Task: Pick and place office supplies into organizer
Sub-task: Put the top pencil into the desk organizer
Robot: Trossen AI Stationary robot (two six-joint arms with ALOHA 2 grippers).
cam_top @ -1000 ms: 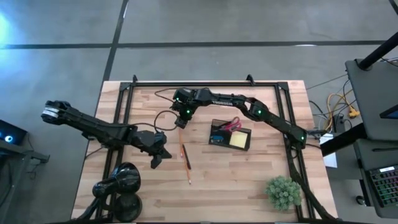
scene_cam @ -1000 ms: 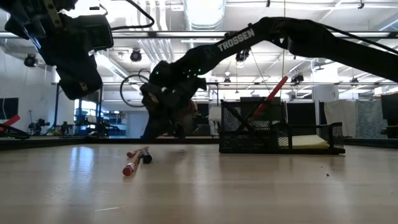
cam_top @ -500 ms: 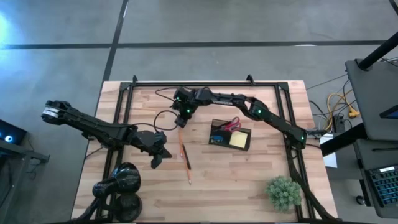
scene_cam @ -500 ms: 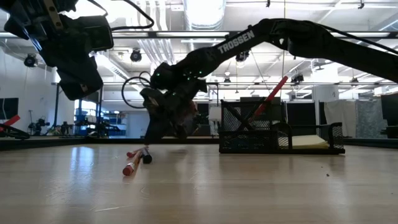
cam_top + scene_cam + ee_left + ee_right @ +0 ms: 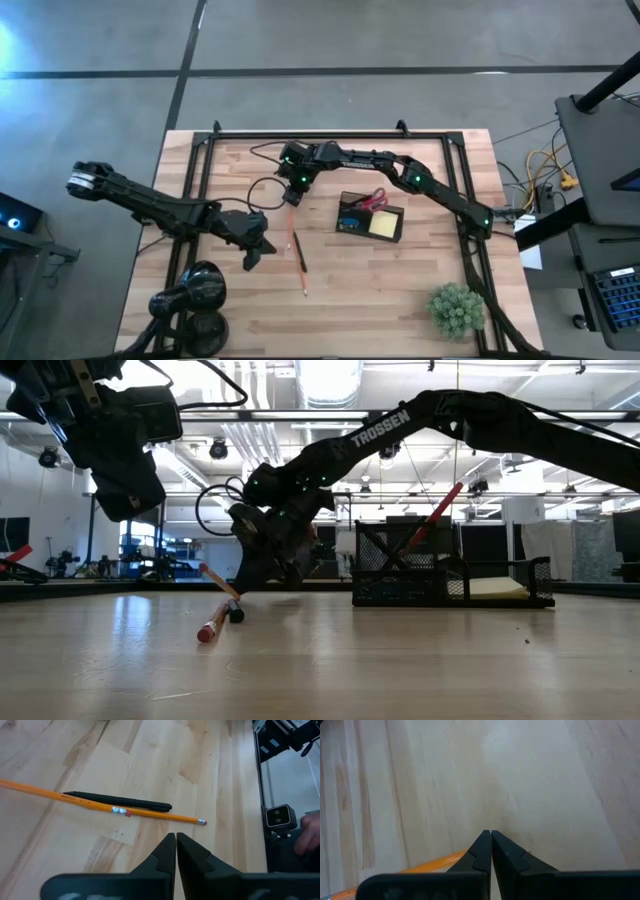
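My right gripper is at the table's far middle, shut on an orange pencil that slants up to the left of it in the low view. A second orange pencil and a dark pen lie side by side on the wood, just ahead of my left gripper. That gripper is shut and empty and hangs above the table. The dark organizer stands right of centre. It holds red-handled scissors, a blue piece and a yellow note pad. My right gripper pinches the orange pencil's end between its two fingers, coming slanting down from the far right. The pencil runs out to one side across the fingers. Its free end is tilted up, clear of the table.
A green spiky plant ball sits at the near right corner. A black round lamp-like object stands at the near left. Black frame rails run along the far edge and both sides. Bare wood lies between the pencils and the plant.
In the low view the pencil in my right gripper has swung out. Its free end now sticks up to the left, where it did not show before. The pencil and pen on the table have not moved.
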